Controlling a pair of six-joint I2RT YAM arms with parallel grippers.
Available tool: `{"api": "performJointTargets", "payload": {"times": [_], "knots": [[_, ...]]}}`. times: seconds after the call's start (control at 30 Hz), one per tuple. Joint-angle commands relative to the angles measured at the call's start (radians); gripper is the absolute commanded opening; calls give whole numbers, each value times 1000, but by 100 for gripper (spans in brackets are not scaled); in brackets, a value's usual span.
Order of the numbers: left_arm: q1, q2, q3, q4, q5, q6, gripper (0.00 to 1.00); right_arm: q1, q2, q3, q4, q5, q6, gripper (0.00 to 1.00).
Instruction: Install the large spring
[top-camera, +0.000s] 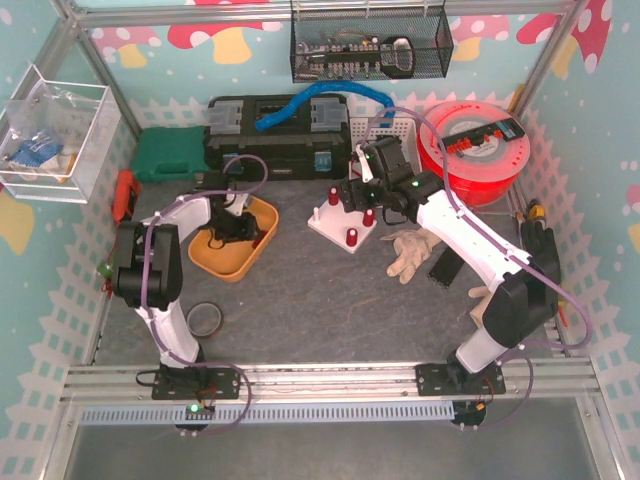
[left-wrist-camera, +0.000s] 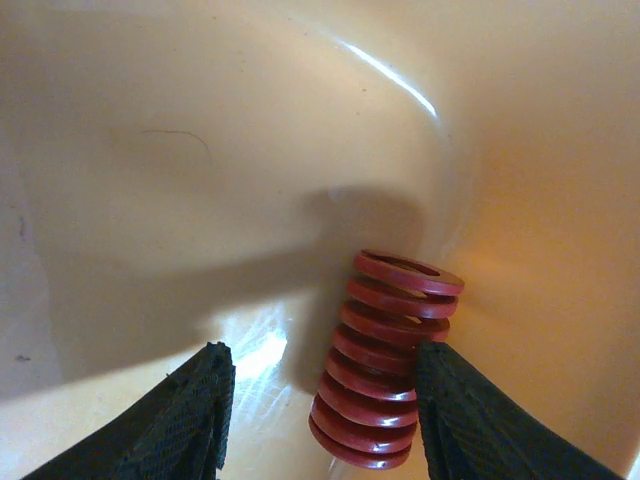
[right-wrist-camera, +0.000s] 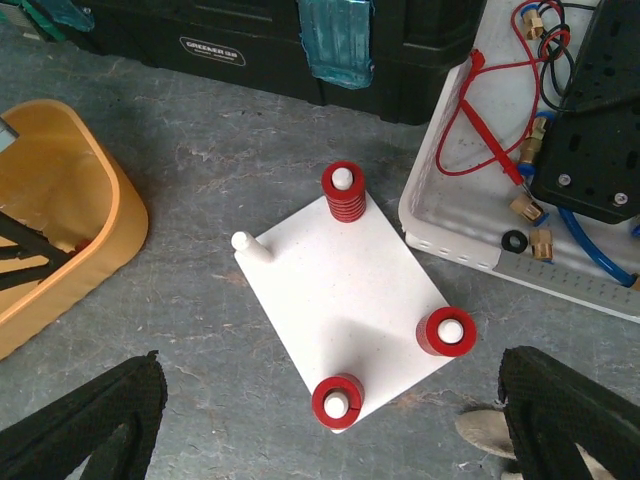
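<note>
A large red coil spring (left-wrist-camera: 385, 360) lies on its side inside the orange bin (top-camera: 225, 262). My left gripper (left-wrist-camera: 322, 400) is open around it; the right finger (left-wrist-camera: 470, 420) touches the spring and the left finger (left-wrist-camera: 190, 420) stands apart. In the top view the left gripper (top-camera: 232, 228) is down in the bin. The white peg plate (right-wrist-camera: 345, 300) has red springs on three pegs (right-wrist-camera: 343, 192) and one bare peg (right-wrist-camera: 248, 246). My right gripper (right-wrist-camera: 330, 380) is open and empty above the plate (top-camera: 340, 228).
A black toolbox (top-camera: 280, 135) and a green case (top-camera: 170, 155) stand at the back. A white tray with wires (right-wrist-camera: 440, 215) and a red filament spool (top-camera: 478, 150) are to the right. A glove (top-camera: 410, 250) lies by the plate. A tape roll (top-camera: 205, 319) lies front left.
</note>
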Motion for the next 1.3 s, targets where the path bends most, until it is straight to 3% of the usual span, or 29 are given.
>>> {"api": "performJointTargets", "payload": {"times": [0.0, 0.3, 0.57, 0.87, 1.27], "knots": [[3, 17, 25, -21, -77, 17, 52, -3, -28, 10, -6, 24, 17, 90], [3, 2, 38, -36, -155, 13, 51, -4, -21, 13, -6, 22, 21, 90], [-15, -32, 52, -36, -1, 11, 56, -4, -12, 17, -6, 21, 17, 90], [-26, -7, 41, -42, 23, 39, 56, -4, -10, 26, -6, 22, 8, 90], [-26, 40, 44, -59, -108, 64, 55, -4, -11, 27, -6, 25, -2, 90]]}}
